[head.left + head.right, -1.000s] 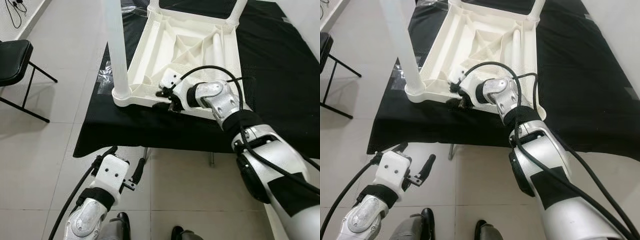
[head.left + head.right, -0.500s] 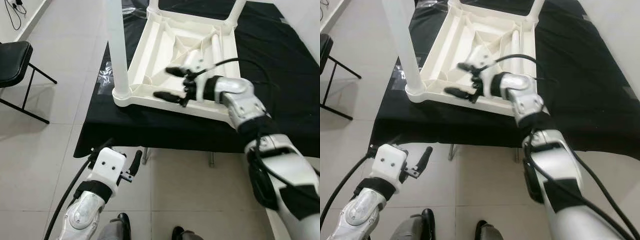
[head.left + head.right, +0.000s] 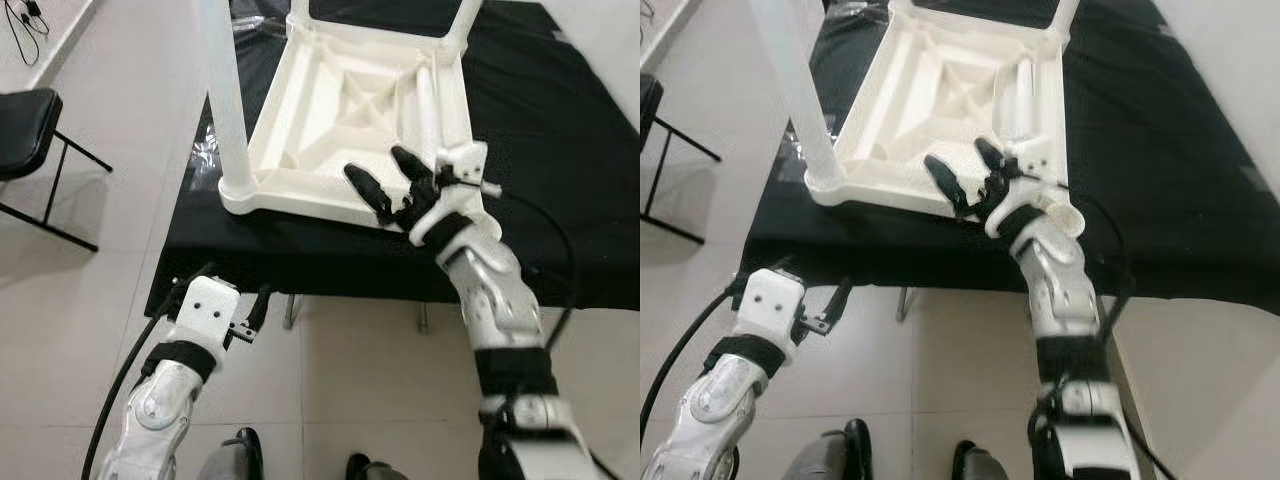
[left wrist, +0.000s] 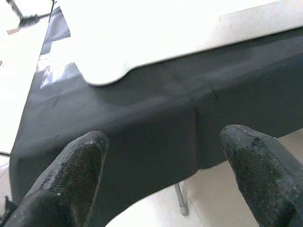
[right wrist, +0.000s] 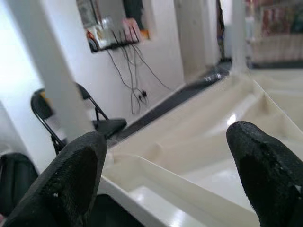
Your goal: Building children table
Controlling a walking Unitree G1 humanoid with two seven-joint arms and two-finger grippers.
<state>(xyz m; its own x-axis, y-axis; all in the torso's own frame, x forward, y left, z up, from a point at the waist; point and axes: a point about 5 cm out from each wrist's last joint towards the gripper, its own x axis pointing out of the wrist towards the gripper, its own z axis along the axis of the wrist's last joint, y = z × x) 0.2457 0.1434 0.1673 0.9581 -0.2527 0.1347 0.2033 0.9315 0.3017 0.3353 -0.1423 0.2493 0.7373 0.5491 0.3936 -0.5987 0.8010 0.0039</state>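
The white children's table (image 3: 330, 100) lies upside down on a black-covered table (image 3: 560, 150). One white leg (image 3: 222, 100) stands fixed in its near left corner, and another leg (image 3: 470, 18) rises at the far right corner. A loose leg (image 3: 428, 95) lies inside the upturned top. My right gripper (image 3: 378, 167) hovers open just above the top's near rim, its fingers (image 5: 75, 175) pointing over the ribbed underside. My left gripper (image 3: 225, 288) hangs open below the table's front edge, facing the black cloth (image 4: 142, 123).
A black folding chair (image 3: 25, 120) stands on the tiled floor to the left. Crumpled clear plastic (image 3: 205, 155) lies at the cloth's left edge. A metal table leg (image 3: 425, 318) shows under the front edge. Cables (image 3: 20, 20) lie at the far left.
My right gripper let go of the near rim and opened, then the arm swung back so the fingers now point away over the rim. The left arm stayed low.
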